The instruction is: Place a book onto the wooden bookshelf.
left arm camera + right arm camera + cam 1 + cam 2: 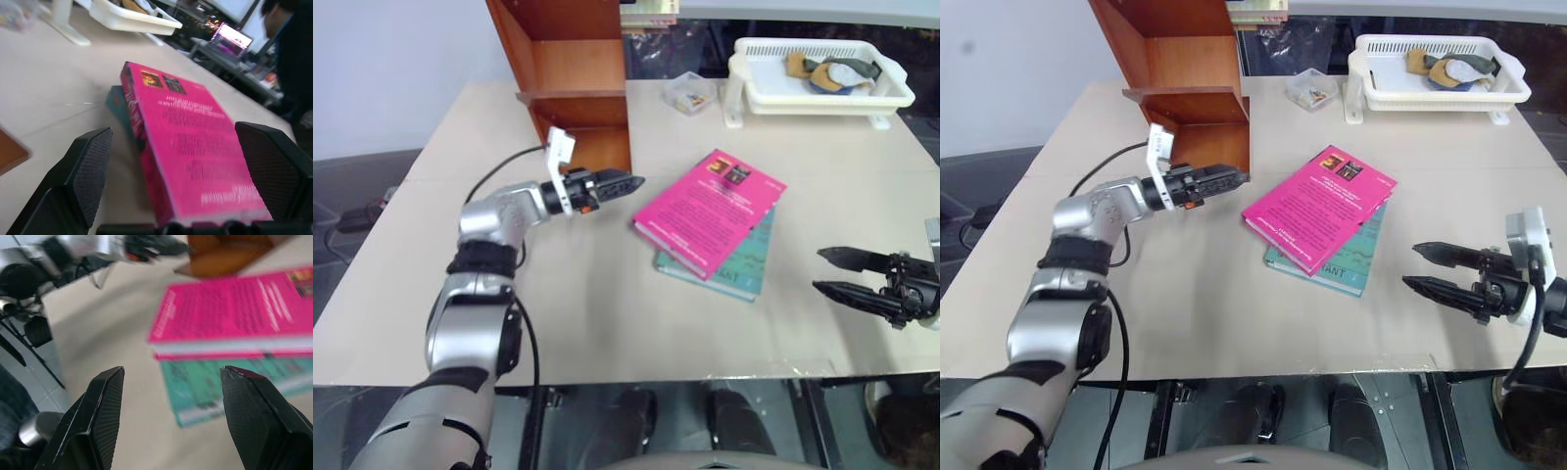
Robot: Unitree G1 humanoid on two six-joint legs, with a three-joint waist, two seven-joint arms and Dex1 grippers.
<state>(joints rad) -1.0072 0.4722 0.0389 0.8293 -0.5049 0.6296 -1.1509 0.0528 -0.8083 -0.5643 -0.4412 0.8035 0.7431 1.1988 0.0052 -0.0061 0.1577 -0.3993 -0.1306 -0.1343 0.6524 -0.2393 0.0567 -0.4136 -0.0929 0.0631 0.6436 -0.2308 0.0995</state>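
Nearest to me, at the right edge of the desk [607, 313], my right tool [1422, 267] hangs above the surface with its two black fingers spread wide, holding nothing, pointing left toward the books. On the left, my left tool [631, 183] reaches out level from a silver arm, its fingers also wide apart and empty, aimed at the near left corner of the book [710, 211] and stopping just short of it.

That bright pink book lies flat in the middle of the desk, turned at an angle, resting on top of a thinner teal book [739, 264] whose near right part sticks out from under it. Both tools are apart from the books.

At the far left of the desk stands the wooden bookshelf [573, 69], reddish-brown, just behind my left tool. At the far right sits a white slatted tray [749, 73] with a few small items inside, and a small clear container [690, 91] sits between the tray and the bookshelf.
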